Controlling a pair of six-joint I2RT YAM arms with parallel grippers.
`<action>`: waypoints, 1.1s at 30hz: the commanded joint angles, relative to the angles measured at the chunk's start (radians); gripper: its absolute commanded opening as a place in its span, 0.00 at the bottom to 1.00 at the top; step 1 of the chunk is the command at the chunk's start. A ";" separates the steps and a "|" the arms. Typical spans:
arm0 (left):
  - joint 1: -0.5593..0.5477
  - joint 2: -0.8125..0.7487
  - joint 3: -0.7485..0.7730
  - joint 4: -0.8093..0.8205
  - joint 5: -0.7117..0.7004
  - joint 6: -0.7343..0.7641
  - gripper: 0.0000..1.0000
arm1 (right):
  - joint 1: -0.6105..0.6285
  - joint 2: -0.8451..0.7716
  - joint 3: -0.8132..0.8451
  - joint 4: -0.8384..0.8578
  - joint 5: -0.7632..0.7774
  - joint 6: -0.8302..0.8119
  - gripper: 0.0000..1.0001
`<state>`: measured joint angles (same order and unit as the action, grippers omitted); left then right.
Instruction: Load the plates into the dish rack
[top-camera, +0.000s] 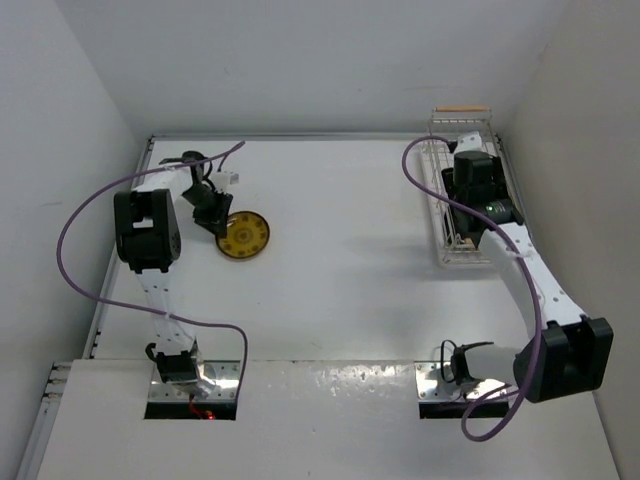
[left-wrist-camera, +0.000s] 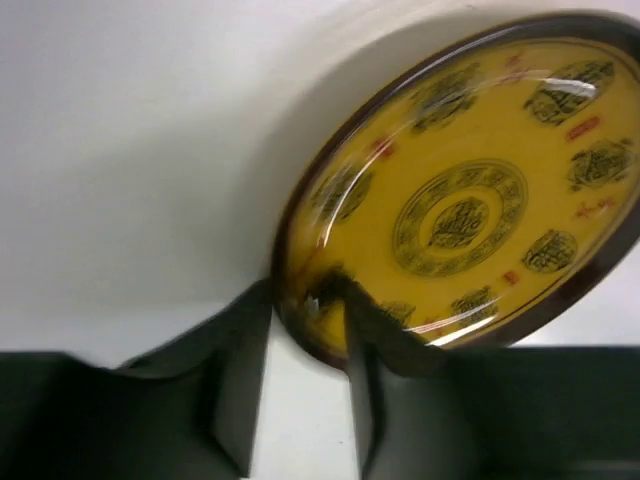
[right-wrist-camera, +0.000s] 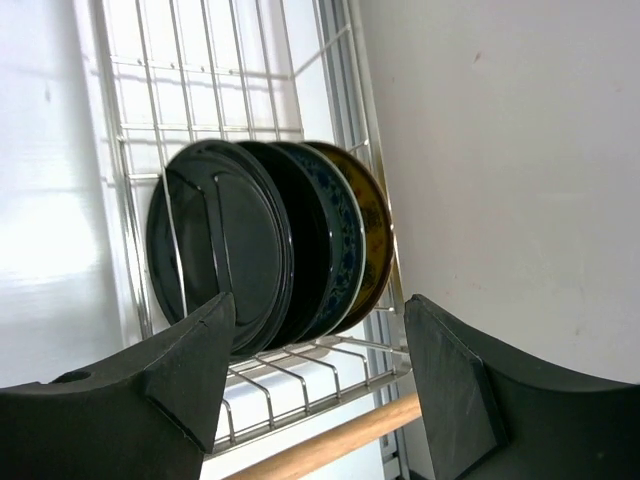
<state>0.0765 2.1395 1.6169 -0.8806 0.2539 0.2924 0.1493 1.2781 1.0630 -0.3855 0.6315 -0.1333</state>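
"While the left gripper (left-wrist-camera: 305, 305) is pinched narrow, what has it got hold of?"

"It has the near rim of a yellow plate (left-wrist-camera: 460, 215) with a dark ornamental pattern. One finger (left-wrist-camera: 375, 350) lies over the patterned face and the other is behind the rim."

"Where is that plate?"

"It is on the far left part of the white table (top-camera: 340, 280), well apart from the dish rack (top-camera: 438, 215). The left wrist view shows shadow under its edge, but whether it is clear of the table cannot be told."

"And the rack?"

"It sits at the far right of the table, beside the right wall (right-wrist-camera: 500, 150). One wooden handle (top-camera: 462, 108) is at its far end and a near handle (right-wrist-camera: 330, 445) is at the other."

"Is anything in it?"

"Four plates stand on edge, close together, by the near handle. As the right wrist camera sees them, a front black plate (right-wrist-camera: 215, 250) comes first, then a second black plate (right-wrist-camera: 305, 235). Behind those are a blue patterned plate (right-wrist-camera: 345, 240) and a dark yellow plate (right-wrist-camera: 377, 230) at the back."

"What about the right gripper (right-wrist-camera: 320, 310)?"

"It hangs over the rack near those plates. Its fingers are spread wide with nothing between them."
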 joint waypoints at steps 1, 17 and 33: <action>0.017 0.095 -0.002 -0.101 0.177 0.062 0.37 | 0.022 -0.056 0.023 0.034 0.027 -0.015 0.68; -0.101 -0.231 0.074 -0.169 0.655 0.275 0.00 | 0.285 0.119 0.012 0.222 -0.953 0.323 0.81; -0.161 -0.259 0.117 -0.146 0.722 0.232 0.00 | 0.388 0.454 0.128 0.643 -1.101 0.617 0.54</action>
<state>-0.0834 1.8851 1.7119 -1.0458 0.9363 0.5198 0.5285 1.7679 1.1969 0.1226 -0.4057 0.4236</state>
